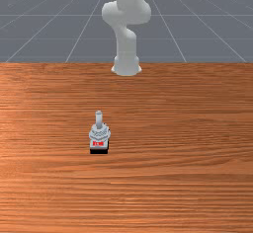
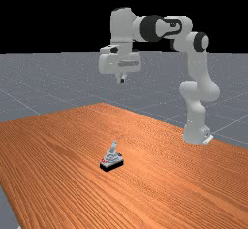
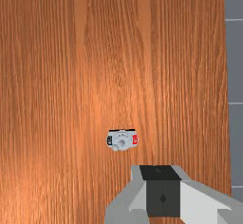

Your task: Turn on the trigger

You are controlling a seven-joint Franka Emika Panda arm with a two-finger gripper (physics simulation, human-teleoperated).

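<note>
Evidently, a grey floor marked with pale lines spread beyond the table, whose orange-brown wood ran in long grain. The white and grey arm rose close to one long edge, its base on the wood there, and reached over the table toward the far view's left, where one corner of the wood pointed away from that camera.

At the arm's end, the gripper hung pointing down, high over the table and well apart from the wood. How its jaws stood, wide or narrow, I could not tell.

The joystick was the task's thing. It stood upright on the wood, well in from the edge at the arm's base and toward the front view's left of that base. In the wrist view it lay near the gripper's outline, well in from the table edge seen there. It had a grey, stepped body over a black bottom.

From the body rose a grey stick, seemingly tilted a little toward the arm's base, though it was small in the views. A red marking sat low on the body, on the side facing the edge opposite the arm's base.
</note>
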